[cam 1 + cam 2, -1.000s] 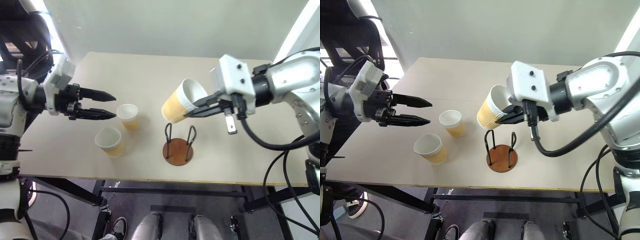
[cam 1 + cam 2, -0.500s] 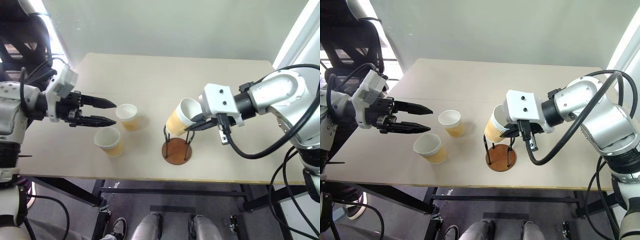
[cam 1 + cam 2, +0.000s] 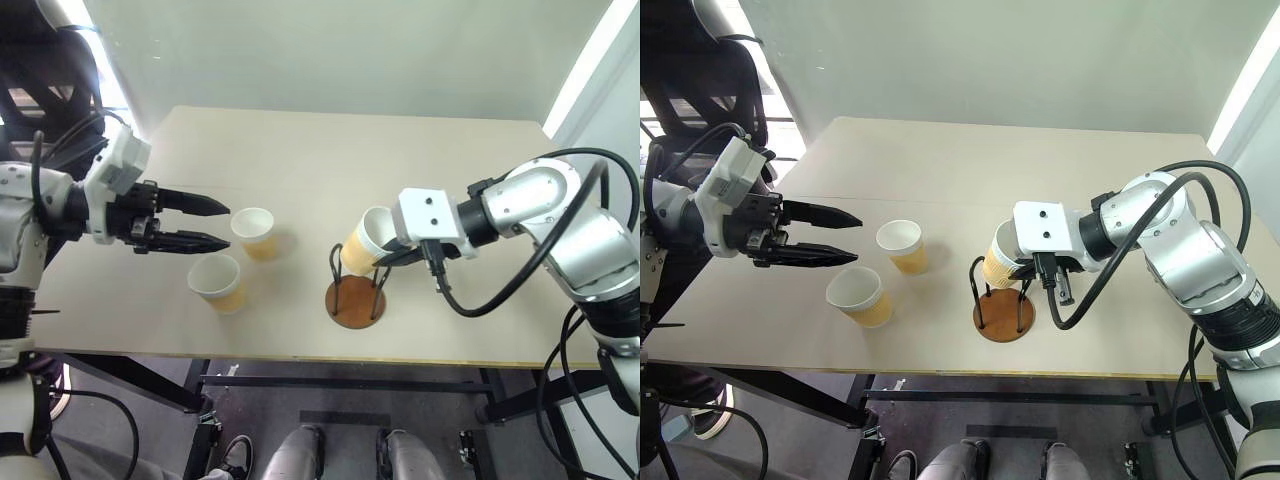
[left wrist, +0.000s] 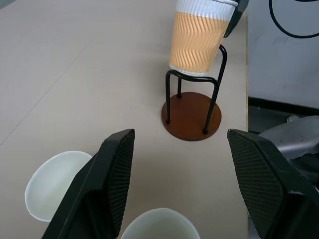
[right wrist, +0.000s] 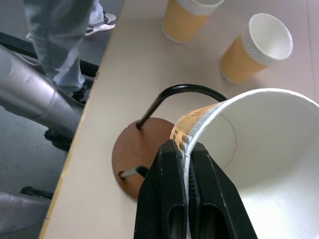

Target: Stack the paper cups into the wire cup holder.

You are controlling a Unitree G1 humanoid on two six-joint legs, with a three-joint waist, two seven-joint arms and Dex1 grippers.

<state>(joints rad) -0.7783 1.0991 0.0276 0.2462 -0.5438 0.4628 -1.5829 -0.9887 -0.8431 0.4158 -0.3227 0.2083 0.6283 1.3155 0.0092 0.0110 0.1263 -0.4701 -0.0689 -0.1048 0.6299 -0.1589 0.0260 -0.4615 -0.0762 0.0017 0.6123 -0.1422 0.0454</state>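
Two robot arms are working over a beige table (image 3: 300, 150). The right arm is reaching in from the table's right side w/ its wrist angled down and leftward; the right gripper (image 3: 385, 258) is pinching the rim of one paper cup (image 3: 362, 243), fingers (image 5: 172, 199) clamped tight on either side of the rim wall. That cup is tilting, mouth toward the gripper, its bottom end sitting at the top of the wire cup holder (image 3: 356, 292), between the dark loops; whether it's touching the wire can't be told. The holder's brown disc base is resting near the table's front edge.

The left arm is extending from the left side, roughly level, pointing rightward; the left gripper (image 3: 205, 225) is hovering w/ its fingers (image 4: 112, 184) spread wide apart, gripping nothing. Just beyond its tips, a 2nd cup (image 3: 256, 233) and a 3rd cup (image 3: 220, 283) are standing upright on the table, close together, well left of the holder. A person's legs (image 5: 70, 45) are showing beside the table's front edge.
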